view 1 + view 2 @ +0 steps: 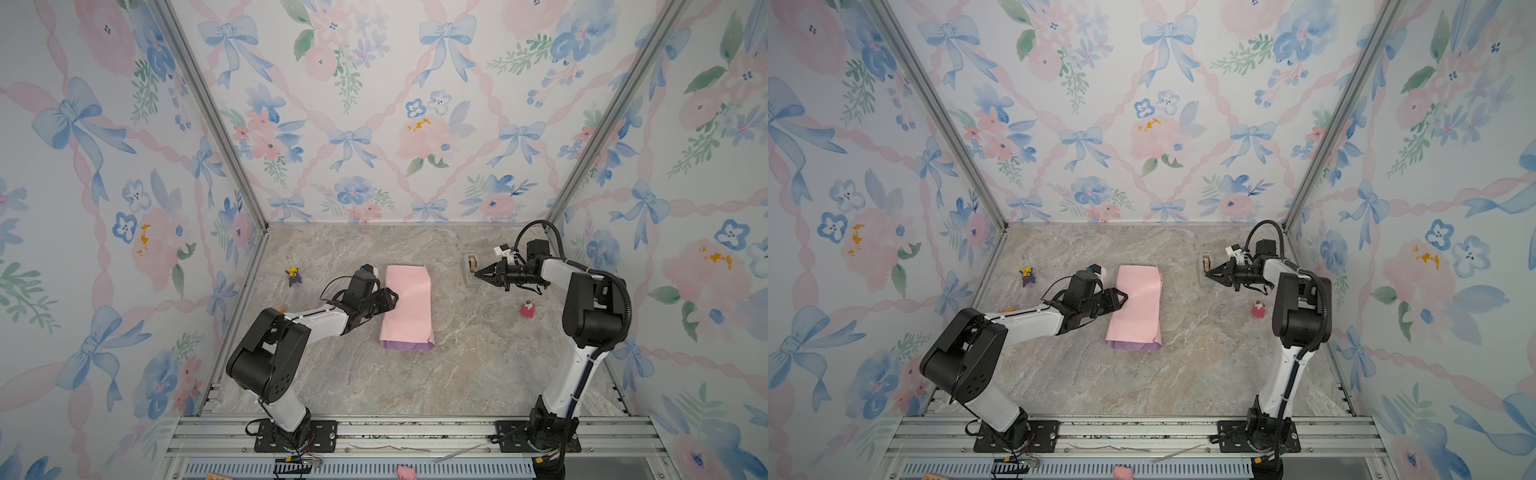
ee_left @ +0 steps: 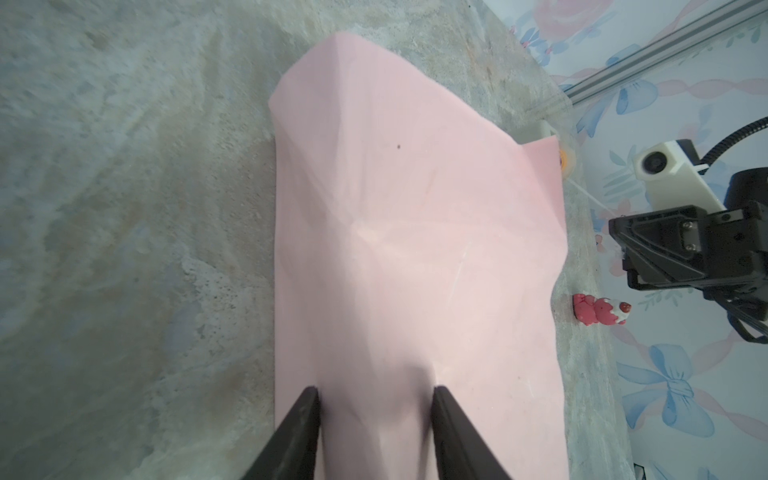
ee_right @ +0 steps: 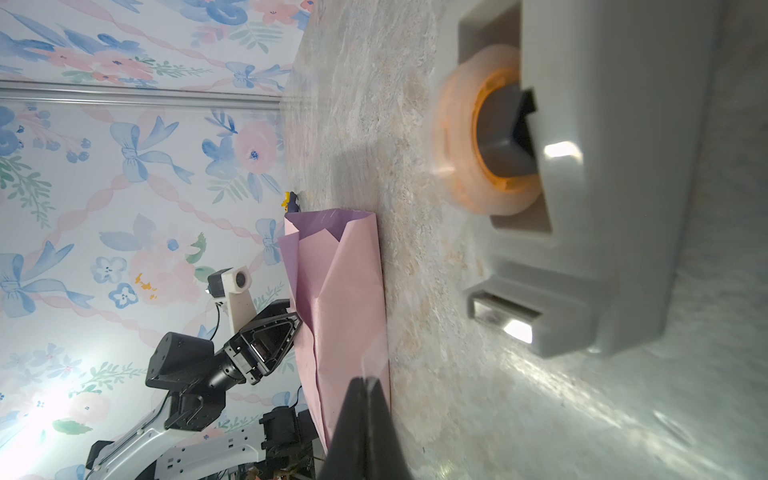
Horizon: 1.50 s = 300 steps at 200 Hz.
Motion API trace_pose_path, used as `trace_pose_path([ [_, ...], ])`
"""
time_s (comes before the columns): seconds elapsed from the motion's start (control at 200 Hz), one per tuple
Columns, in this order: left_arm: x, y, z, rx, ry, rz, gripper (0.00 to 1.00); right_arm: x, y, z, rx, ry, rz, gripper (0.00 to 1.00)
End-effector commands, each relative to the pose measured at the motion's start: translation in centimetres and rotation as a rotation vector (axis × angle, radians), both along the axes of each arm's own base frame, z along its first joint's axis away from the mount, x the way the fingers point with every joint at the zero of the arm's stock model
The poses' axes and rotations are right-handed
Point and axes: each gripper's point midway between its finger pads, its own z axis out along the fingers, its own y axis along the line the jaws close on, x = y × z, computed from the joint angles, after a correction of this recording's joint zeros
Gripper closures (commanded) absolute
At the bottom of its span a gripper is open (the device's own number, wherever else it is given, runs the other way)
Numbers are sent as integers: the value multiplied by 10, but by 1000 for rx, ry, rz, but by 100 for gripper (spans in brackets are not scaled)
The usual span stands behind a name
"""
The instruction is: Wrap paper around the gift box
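On the marbled table [image 1: 465,374], a purple-and-yellow toy [image 1: 294,276] is seen at ten o'clock from the paper [image 1: 409,307]. The left gripper [image 1: 392,297] is laid on the paper's left edge, at nine o'clock. In the left wrist view its jaws are held apart, with the pink face running between the fingers [image 2: 305,419]. The paper is folded into a long bundle near the table's middle, pink side up, and a lilac strip is shown at its six o'clock end. The gift box is not seen and is possibly covered by this bundle. At two o'clock from the paper a grey tape dispenser [image 1: 469,272] is stood. The right gripper [image 1: 478,273] is held right at it, tips pressed together. A red figurine [image 1: 528,309] is placed at three o'clock from the paper.
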Motion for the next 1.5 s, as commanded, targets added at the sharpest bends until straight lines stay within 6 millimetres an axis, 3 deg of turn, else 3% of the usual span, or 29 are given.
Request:
trace_pose_path([
  [0.0, -21, 17, -36, 111, 112, -1, 55, -14, -1, 0, -29, 12, -17, 100],
  [0.18, -21, 17, -36, 110, 112, -2, 55, -32, -1, -20, -38, 58, -46, 100],
  [0.39, -21, 16, -35, 110, 110, -6, 55, -40, 6, -42, -25, 93, -60, 100],
  [0.89, -21, 16, -38, 116, 113, -6, 56, -35, -5, -89, -82, 202, -137, 100],
  [1.11, -22, 17, -39, 119, 115, -3, 56, -44, -18, -100, -108, 255, -177, 100],
  [1.495, -21, 16, -38, 118, 113, -2, 56, -55, -27, -100, -139, 302, -193, 100],
])
